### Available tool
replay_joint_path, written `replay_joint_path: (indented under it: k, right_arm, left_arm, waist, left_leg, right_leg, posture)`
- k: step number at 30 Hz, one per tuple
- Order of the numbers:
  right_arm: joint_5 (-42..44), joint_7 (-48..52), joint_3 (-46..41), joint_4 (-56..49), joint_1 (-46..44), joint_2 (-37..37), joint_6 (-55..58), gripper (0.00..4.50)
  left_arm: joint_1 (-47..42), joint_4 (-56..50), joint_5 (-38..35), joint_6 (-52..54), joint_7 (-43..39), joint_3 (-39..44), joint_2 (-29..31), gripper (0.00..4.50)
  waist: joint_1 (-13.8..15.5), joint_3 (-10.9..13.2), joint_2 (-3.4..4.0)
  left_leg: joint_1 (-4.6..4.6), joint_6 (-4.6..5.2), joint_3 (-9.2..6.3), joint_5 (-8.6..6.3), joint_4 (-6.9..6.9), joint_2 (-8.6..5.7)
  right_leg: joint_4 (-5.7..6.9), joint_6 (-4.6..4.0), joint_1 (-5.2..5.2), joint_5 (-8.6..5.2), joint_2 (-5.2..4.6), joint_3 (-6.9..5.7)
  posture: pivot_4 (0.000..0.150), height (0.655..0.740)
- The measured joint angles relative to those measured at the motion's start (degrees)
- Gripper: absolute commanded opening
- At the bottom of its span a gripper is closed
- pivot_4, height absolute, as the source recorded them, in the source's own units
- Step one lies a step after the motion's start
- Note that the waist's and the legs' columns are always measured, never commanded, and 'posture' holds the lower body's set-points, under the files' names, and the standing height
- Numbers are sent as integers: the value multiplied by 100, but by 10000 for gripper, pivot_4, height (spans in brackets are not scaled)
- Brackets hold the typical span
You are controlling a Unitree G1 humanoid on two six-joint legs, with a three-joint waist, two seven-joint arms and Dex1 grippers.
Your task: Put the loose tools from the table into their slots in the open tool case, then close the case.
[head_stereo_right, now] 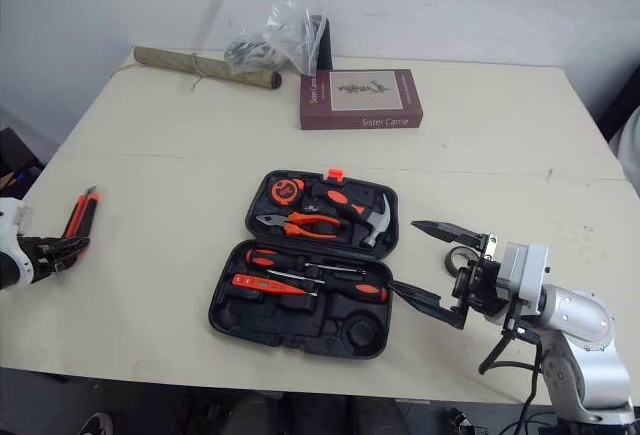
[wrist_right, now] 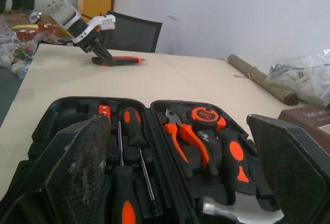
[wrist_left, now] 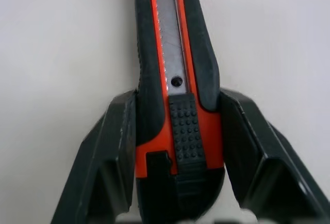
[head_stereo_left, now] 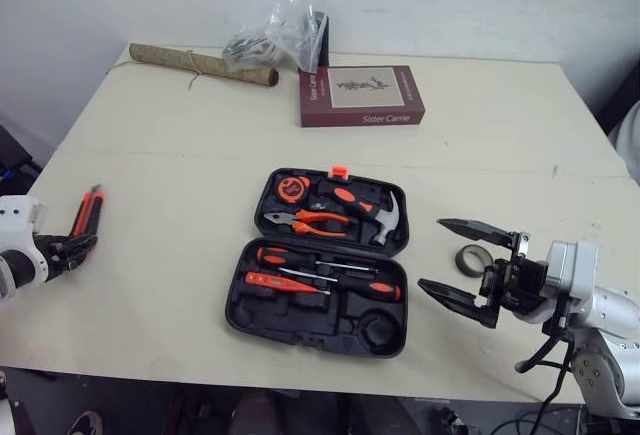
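Your left end effector (head_stereo_left: 84, 248) is clamped on the butt end of the utility knife (wrist_left: 178, 54). One finger presses each flank of the black grip, and the ribbed slider sits between them. The knife runs straight out ahead of the fingers and looks to be lying flat on the tabletop (head_stereo_left: 180, 135). The open tool case (head_stereo_left: 240, 307) is well off to that end effector's right.

Your right end effector (head_stereo_left: 430, 255) is spread wide and holds nothing. It hangs just right of the case and points at it. The tape roll (head_stereo_left: 468, 260) lies on the tabletop close by, seen between its two fingers. The fingers are well above the roll's height.

Handling, as a judgement:
- **Knife:** It looks light and stiff, with a plastic body and grippy rubber flanks, so slip is unlikely.
- **Grip point:** The hold is at the very tail, so the long front end may droop or swing when you lift. Keep it level and move slowly.
- **Blade:** The blade tip is hidden, so treat it as possibly exposed.
- **Knife slot:** The long empty recess in the case half nearer you looks like its slot.
- **Tape roll:** It looks light and squashes a little. Pinch across the ring wall rather than the outer face. The round recess in the case corner nearest the right end effector looks vacant for it.
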Motion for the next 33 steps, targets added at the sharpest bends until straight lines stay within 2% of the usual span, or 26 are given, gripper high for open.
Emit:
replay_joint_path:
  k: [3,7,11,14,22,28,33]
  right_arm:
    - [-17,123,-157,143,151,-51,-134,45000]
    - [-61,361,-365,399,341,-133,-367,45000]
    - [-36,560,-438,393,554,-299,-390,45000]
    - [89,747,-448,267,756,-401,-302,45000]
    - [536,1283,-379,-264,1232,-731,188,45000]
    - [573,1386,-451,-234,1429,-708,238,45000]
    - [510,1776,-628,333,1680,-522,-226,45000]
  left_arm:
    - [446,-1423,-503,-434,-818,321,-41,15913]
    - [859,-2936,-897,-1179,-2009,388,81,15913]
    - [759,-3829,-1280,-1261,-2843,-261,187,15913]
    - [359,-4480,-1237,-1218,-3318,-1376,439,15913]
    - [-972,-4525,-141,-994,-3518,-3389,484,15913]
    - [-1296,-4429,620,-1069,-3755,-4165,514,15913]
    - [-1454,-4344,1069,-1126,-3759,-4532,347,15913]
  waist:
    - [1,-1,-18]
    - [-13,9,5]
    - [-18,10,14]
    - [-13,11,15]
    - [-15,12,17]
    - [-4,12,17]
    - [9,12,17]
  left_leg:
    - [-27,4,-14,-3,21,0]
    - [-23,11,-12,-9,27,-2]
    - [-23,10,-12,-9,23,-1]
    - [-27,12,-10,-10,23,-3]
    - [-27,16,-6,-12,30,-3]
    - [-27,17,-5,-13,30,-2]
    - [-27,22,-5,-15,38,-2]
  right_leg:
    - [-11,0,-4,0,0,-12]
    - [-28,1,12,1,0,-10]
    - [-30,1,12,1,14,-3]
    - [-43,5,15,3,18,7]
    - [-44,7,16,4,25,21]
    - [-44,7,14,4,24,23]
    - [-43,7,18,4,21,22]
  posture:
    - [1500,7400]
    - [1500,7400]
    - [1500,7400]
    - [1500,7400]
    - [1500,7400]
    - [1500,7400]
    - [1500,7400]
